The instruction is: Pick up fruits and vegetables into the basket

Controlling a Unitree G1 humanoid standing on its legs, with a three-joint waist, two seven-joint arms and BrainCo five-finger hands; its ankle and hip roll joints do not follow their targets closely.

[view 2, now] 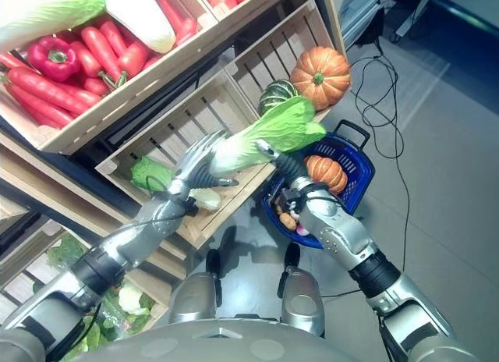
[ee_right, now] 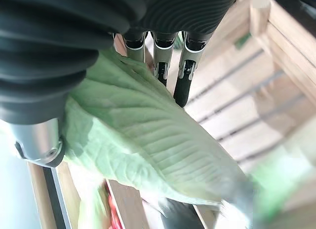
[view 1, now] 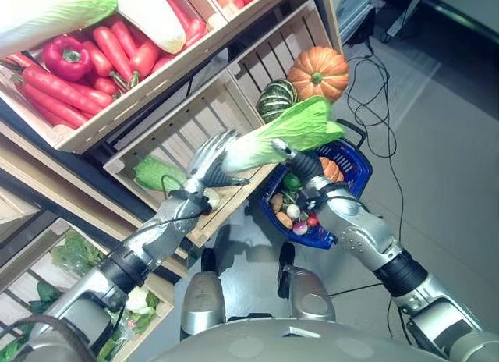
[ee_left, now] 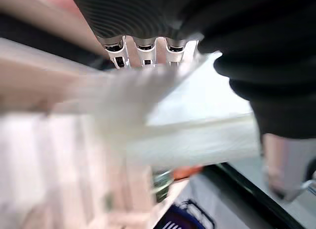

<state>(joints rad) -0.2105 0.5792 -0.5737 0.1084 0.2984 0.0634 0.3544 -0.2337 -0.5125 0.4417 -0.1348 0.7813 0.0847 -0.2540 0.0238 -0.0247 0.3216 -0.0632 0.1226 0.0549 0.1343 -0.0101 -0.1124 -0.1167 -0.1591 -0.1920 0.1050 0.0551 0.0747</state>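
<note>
Wooden crates (view 1: 195, 128) on tilted shelving hold red peppers (view 1: 66, 58), an orange pumpkin (view 1: 317, 73) and a striped green squash (view 1: 275, 99). Blue basket (view 1: 355, 163) sits below, at the lower crate's corner, holding a small pumpkin and mixed produce. A napa cabbage (view 1: 284, 136) is held in the air above the basket. Left hand (view 1: 207, 161) is open beside its white stalk end; right hand (view 1: 300, 165) is under the leafy end, fingers curled along the leaf.

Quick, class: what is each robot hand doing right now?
Left hand: open beside the cabbage, at its white stem end.
Right hand: shut on the same cabbage, under its leaves.
</note>
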